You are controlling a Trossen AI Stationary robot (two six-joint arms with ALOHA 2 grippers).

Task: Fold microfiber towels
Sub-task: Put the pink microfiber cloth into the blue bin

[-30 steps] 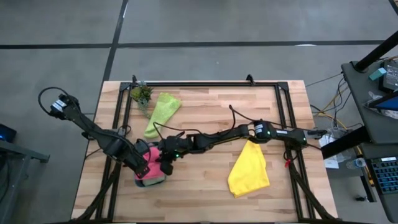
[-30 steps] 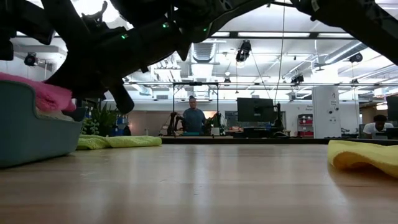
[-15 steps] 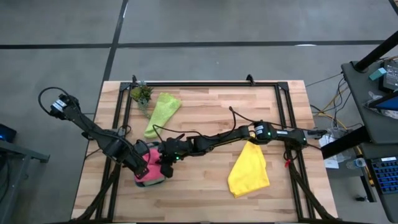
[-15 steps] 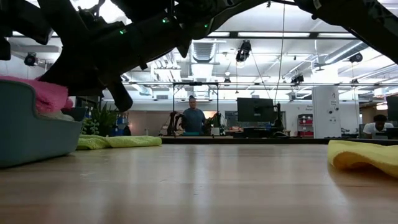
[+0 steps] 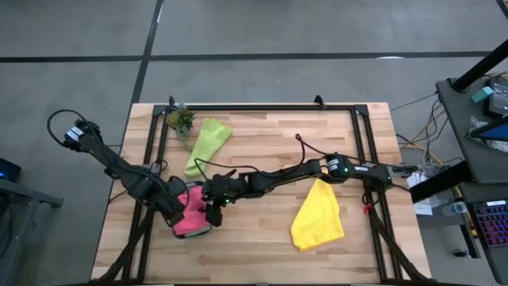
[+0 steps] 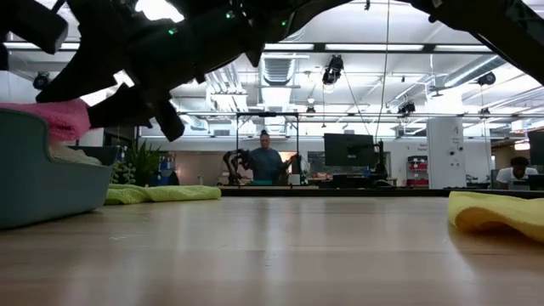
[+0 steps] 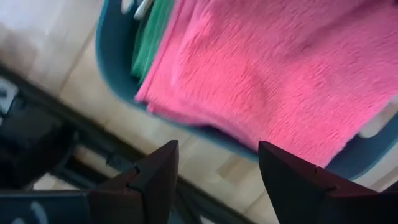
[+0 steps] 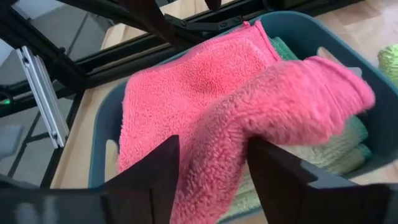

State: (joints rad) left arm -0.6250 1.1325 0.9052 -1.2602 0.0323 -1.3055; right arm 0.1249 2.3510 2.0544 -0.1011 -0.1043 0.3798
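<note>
A pink towel (image 5: 190, 221) lies on top of folded green towels (image 8: 339, 144) in the teal tray (image 5: 198, 234) at the table's near left. My left gripper (image 5: 175, 213) hangs open over the tray's left rim, pointing down, clear of the pink towel (image 7: 280, 62). My right gripper (image 5: 209, 213) reaches in from the right, open, its fingers on either side of a raised fold of the pink towel (image 8: 280, 106). A lime green towel (image 5: 208, 143) lies at the far left and a yellow one (image 5: 317, 214) at the right. My right gripper stands astride the pink towel's raised fold (image 8: 214, 168), slanting down from the table's right. The fold fills the gap between the open fingers; whether they touch it I cannot tell. The towel rests on the stack in the tray.
A small potted plant (image 5: 180, 119) stands at the far left corner beside the lime towel. A black frame rail (image 5: 262, 107) runs along the table's far edge. Bare wood lies between the tray and the yellow towel.
Both grippers have opened and let go of the pink towel. It has settled onto the stack in the tray and now covers more of it. Neither arm has travelled noticeably.
</note>
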